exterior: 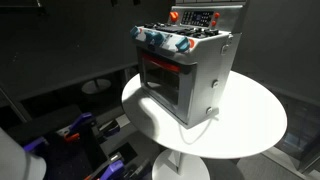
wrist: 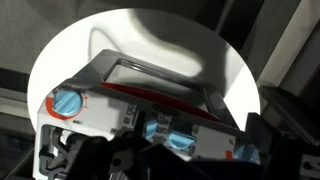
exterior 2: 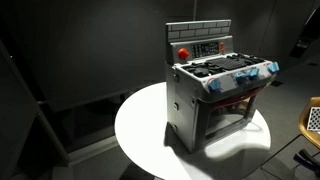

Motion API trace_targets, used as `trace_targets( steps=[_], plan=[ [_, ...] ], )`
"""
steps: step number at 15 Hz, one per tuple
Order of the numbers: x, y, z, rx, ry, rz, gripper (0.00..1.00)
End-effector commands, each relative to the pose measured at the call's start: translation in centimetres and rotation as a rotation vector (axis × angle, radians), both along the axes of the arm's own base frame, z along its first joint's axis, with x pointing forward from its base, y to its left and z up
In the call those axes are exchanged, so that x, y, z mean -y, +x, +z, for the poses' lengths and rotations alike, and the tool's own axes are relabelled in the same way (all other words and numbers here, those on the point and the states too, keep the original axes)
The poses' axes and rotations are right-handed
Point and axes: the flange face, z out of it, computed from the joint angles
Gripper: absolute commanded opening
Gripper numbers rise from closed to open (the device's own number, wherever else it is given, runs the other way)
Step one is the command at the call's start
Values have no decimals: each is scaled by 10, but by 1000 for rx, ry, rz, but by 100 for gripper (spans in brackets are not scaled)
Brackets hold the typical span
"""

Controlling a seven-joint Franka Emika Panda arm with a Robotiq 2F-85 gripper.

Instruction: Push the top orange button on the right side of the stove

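Observation:
The silver-grey toy stove [exterior: 200, 80] stands on a round white table [exterior: 255, 135] in both exterior views [exterior 2: 185, 110]. Its glass door is dark, with a red handle across its top. Blue-and-white knobs [exterior: 160, 40] line the front. The upright back panel [exterior 2: 200, 42] carries a round red button [exterior 2: 183, 52] and small red and orange controls [exterior: 205, 17], too small to tell apart. In the wrist view I look down on the stove [wrist: 150, 85] and its blue knobs [wrist: 68, 102]. My gripper [wrist: 165, 162] shows only as dark blurred shapes low in that view. It is not seen in either exterior view.
A dark curtain surrounds the table [exterior 2: 140, 130]. Clutter with blue and purple parts [exterior: 80, 130] lies on the floor beside the table, and a small white round stand [exterior: 97, 86] is behind it. A yellowish object [exterior 2: 312, 120] sits at the frame edge.

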Motion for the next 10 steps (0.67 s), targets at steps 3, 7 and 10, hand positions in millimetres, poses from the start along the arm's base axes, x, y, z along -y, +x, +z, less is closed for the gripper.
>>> trace_targets(
  steps=[3,7,10],
  plan=[
    [0,0,1,-1,0,0,100],
    [0,14,9,18,7,-24,100],
    [1,30,19,49,15,-39,100]
  ],
)
